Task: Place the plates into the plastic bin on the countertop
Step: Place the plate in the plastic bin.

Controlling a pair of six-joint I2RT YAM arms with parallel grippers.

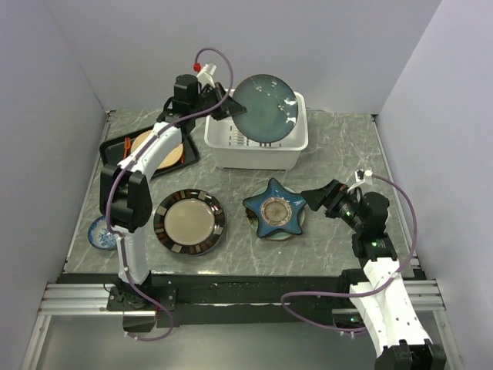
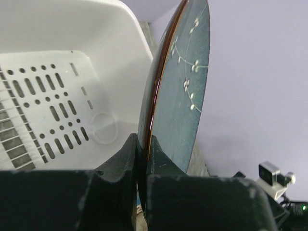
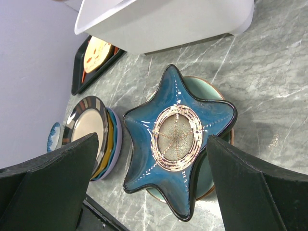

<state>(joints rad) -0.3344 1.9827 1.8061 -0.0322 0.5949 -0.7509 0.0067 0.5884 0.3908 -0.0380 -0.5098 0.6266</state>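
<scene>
teal plate [image 1: 266, 108] | left fingers [image 2: 118, 166] clenched on its rim, plastic bin [image 2: 57, 29] beyond them | risk: thin edge grip slips, chips | right fingers [image 3: 48, 187] released

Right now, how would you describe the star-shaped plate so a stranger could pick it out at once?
Start at the white plastic bin at the back of the countertop. Just in front of it, a blue star plate lies on a pale green round plate. It is the only five-pointed dish; its neighbours are round.
</scene>
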